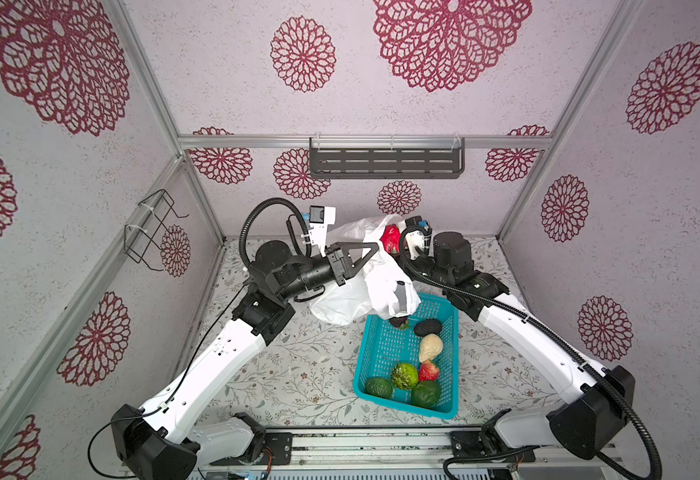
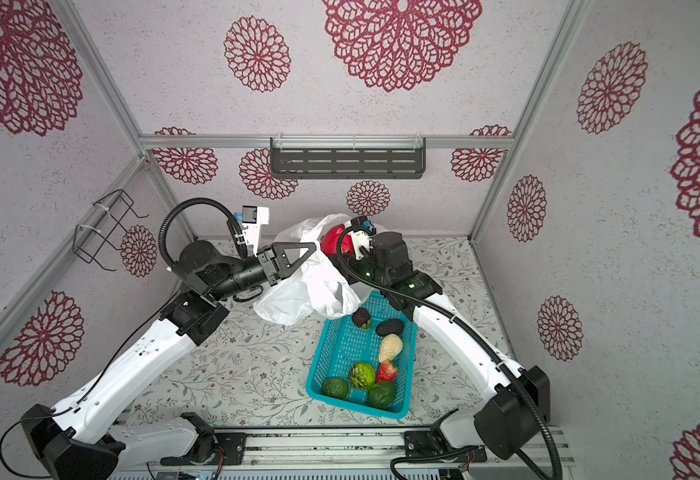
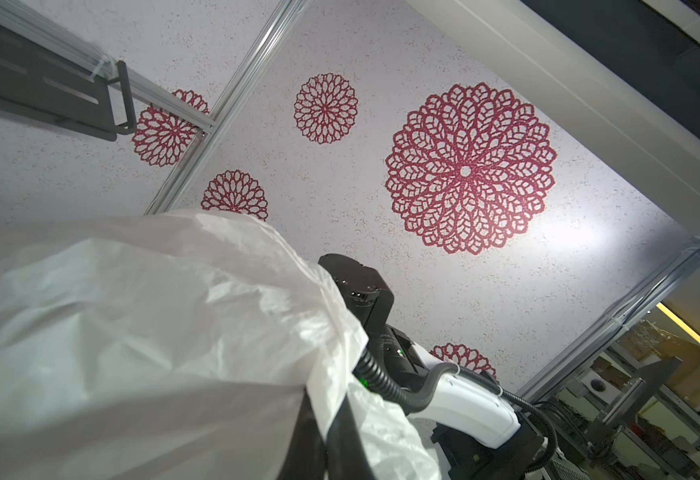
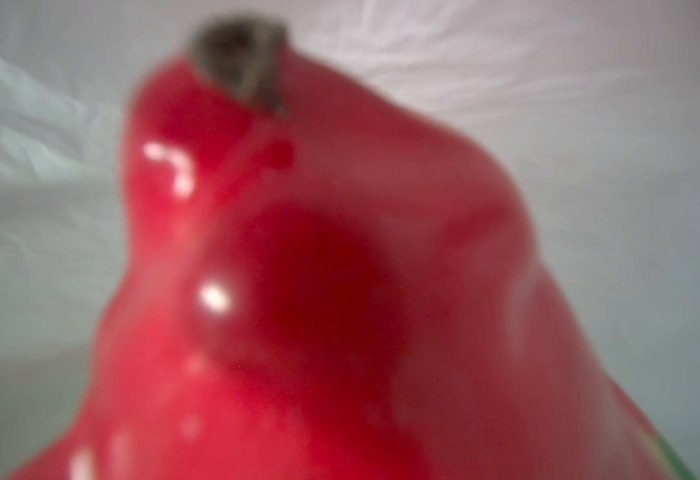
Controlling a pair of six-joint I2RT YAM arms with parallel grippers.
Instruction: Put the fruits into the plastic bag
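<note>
Dragon fruit (image 1: 389, 239): judged clamped in the hidden right fingers, long axis aimed toward 9 o'clock into the plastic bag (image 1: 381, 282) mouth. The bag rim is held raised by the left fingers (image 1: 356, 244), pinched together on it.

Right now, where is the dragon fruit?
In both top views the dragon fruit is raised at the back centre, in the right gripper at the mouth of the plastic bag, beyond the teal basket.
</note>
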